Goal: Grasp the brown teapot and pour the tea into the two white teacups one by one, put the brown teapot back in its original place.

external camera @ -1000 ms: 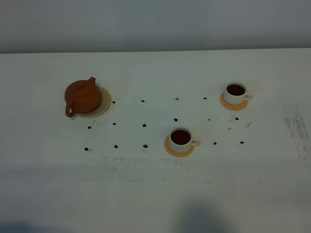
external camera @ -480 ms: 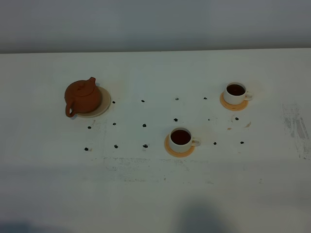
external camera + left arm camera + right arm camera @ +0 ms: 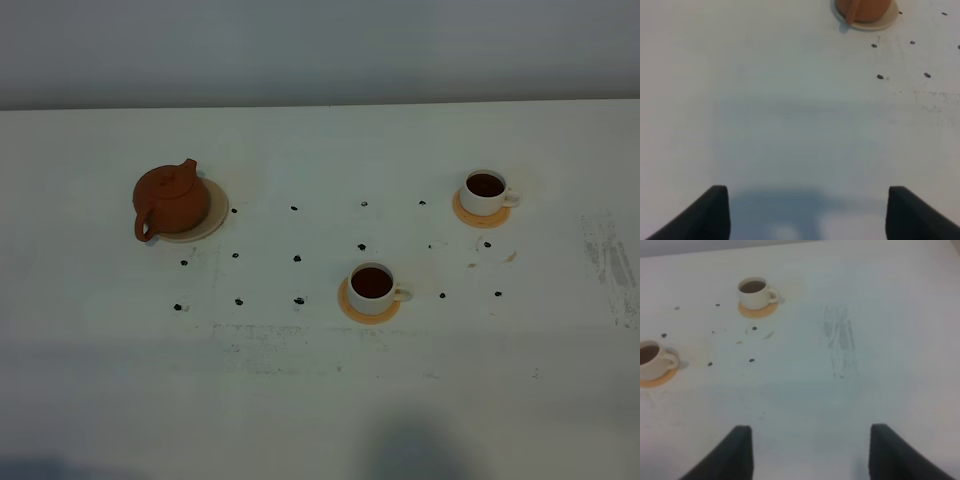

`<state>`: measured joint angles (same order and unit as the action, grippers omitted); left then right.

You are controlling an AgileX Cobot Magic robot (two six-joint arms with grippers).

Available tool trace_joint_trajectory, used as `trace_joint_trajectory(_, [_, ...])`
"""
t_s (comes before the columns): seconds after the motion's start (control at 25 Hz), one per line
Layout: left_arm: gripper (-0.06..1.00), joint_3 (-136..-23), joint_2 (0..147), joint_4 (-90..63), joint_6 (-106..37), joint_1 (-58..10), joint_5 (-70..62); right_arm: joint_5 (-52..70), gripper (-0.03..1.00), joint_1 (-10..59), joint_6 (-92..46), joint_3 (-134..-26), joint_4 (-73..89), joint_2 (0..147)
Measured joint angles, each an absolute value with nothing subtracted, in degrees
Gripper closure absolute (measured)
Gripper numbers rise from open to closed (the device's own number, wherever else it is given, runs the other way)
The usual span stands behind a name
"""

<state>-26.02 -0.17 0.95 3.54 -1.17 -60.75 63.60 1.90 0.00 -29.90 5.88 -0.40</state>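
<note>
The brown teapot [image 3: 172,198] stands upright on its cream plate [image 3: 216,217] at the left of the table, lid on, handle toward the front. The two white teacups [image 3: 372,288] [image 3: 485,191] sit at centre and right, each holding dark tea [image 3: 372,281]. Neither arm appears in the exterior high view. In the left wrist view my left gripper [image 3: 807,215] is open over bare table, well short of the teapot [image 3: 862,7] and plate [image 3: 886,22]. My right gripper [image 3: 810,455] is open too, empty, with the teacups [image 3: 756,292] [image 3: 652,360] far beyond it.
Each cup rests on an orange-tan coaster [image 3: 369,308] [image 3: 481,217]. Small black dots [image 3: 297,258] mark the white tabletop between teapot and cups. Grey scuff marks [image 3: 612,262] lie near the right edge. The table's far edge meets a grey wall.
</note>
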Motion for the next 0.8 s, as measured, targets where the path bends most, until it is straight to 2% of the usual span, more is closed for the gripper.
trace_joint_trajectory(0.8, [0.33, -26.02, -0.17, 0.95, 3.54, -1.17, -60.75, 63.60, 0.47, 1.90, 0.00, -29.90, 5.88, -0.40])
